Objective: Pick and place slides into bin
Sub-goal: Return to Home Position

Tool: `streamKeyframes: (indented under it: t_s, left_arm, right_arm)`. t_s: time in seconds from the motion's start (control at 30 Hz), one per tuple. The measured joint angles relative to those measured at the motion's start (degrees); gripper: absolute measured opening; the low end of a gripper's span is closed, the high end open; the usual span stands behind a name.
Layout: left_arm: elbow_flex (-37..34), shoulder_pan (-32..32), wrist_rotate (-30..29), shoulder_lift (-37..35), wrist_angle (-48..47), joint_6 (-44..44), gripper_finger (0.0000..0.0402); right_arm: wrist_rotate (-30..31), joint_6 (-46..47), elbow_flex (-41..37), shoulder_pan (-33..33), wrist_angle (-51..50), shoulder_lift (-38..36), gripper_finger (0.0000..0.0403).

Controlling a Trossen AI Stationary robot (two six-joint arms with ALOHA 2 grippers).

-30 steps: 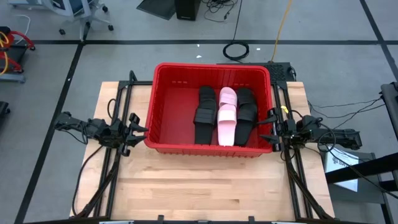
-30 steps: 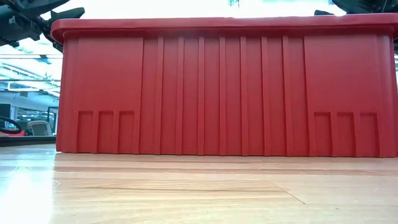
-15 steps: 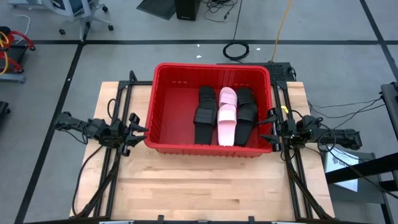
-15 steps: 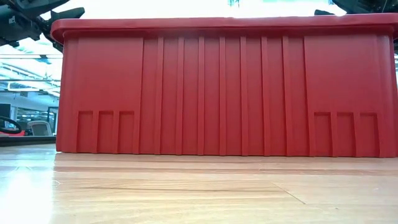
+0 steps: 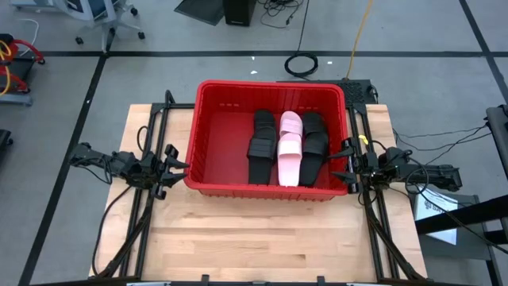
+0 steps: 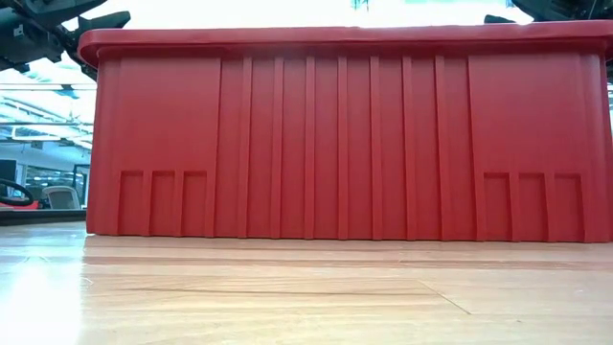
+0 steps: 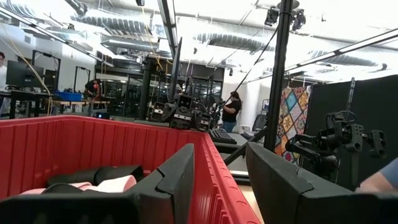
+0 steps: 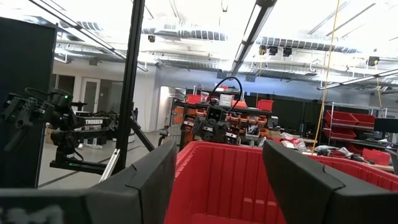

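The red bin [image 5: 214,135] stands on the wooden table at the middle far side. In its right half lie three slides side by side: a black one [image 5: 261,146], a light pink one [image 5: 290,148] and another black one [image 5: 315,143]. No other slides show. My left gripper [image 5: 176,166] is open, level, just outside the bin's left wall. My right gripper [image 5: 343,164] is open, level, its fingertips over the bin's right wall. The bin's near wall [image 6: 345,134] fills the low view.
Bare wooden table [image 5: 262,238] lies in front of the bin. Black frame rails [image 5: 143,206] run along both table sides. Cables lie on the floor beyond the table. People stand far off in the room in the left wrist view [image 7: 235,109].
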Motion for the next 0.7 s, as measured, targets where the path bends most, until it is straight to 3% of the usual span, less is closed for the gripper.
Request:
streamKeyframes:
  t_s: [0.7]
  left_arm:
    - [0.02, 0.0, 0.0, -0.01, 0.0, 0.02, 0.0147]
  right_arm:
    - [0.0, 0.0, 0.0, 0.0, 0.0, -0.01, 0.0229]
